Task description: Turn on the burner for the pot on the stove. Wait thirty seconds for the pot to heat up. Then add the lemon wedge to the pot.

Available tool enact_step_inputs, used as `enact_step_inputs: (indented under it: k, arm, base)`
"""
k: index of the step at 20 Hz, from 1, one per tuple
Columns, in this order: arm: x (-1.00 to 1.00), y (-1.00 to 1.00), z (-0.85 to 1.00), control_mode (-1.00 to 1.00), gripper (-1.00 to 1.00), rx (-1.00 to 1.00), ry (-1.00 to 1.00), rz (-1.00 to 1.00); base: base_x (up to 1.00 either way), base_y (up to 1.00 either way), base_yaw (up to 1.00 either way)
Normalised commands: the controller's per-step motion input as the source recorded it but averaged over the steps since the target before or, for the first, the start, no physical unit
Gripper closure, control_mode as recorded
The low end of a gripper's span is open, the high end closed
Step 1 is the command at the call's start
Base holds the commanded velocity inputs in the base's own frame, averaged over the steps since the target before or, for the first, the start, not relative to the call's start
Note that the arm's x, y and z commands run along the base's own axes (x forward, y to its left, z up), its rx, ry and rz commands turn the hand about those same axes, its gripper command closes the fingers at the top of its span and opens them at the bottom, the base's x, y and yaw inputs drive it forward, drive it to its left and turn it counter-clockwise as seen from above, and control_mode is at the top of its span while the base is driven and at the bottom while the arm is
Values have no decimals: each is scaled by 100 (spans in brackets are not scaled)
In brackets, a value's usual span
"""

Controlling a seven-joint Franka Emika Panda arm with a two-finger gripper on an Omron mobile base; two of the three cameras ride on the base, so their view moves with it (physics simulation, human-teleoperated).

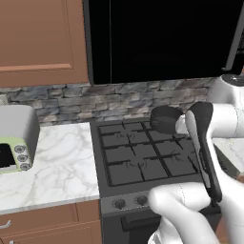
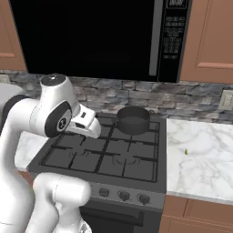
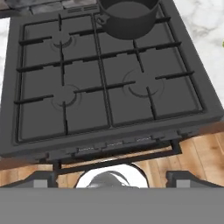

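Only the pot (image 2: pixel 133 120) stands on my stove (image 2: pixel 109 154) (back right corner); the other grates are bare. Overhead, the microwave (image 2: pixel 98 36) hangs low, so room above is small.

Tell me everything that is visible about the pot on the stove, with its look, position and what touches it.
The pot is small, round and dark grey, with low straight sides and a matte metal look. It stands upright on the black grate at the back right burner of the stove, near the stone backsplash. It has no lid, and its inside looks dark and empty. A short handle stub shows on its side in the right base view and the hand view. Only the grate touches it.
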Motion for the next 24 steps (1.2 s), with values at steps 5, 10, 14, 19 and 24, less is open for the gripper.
enact_step_inputs:
  k: [5,10,14,19,24]
  arm:
    - [-95,-42,-32,-100,-100,3,-6,-4]
    - [-81,-47,-33,-100,-100,2,-4,-5]
    - [-79,-53,-48,-100,-100,0,-8,-1]
    - [-75,-25,-34,-100,-100,0,-13,3]
    - [-74,-27,-60,-100,-100,0,-12,12]
  base:
    - [0,0,0]
    - [0,0,0]
    - [0,0,0]
    - [0,0,0]
    - [0,0,0]
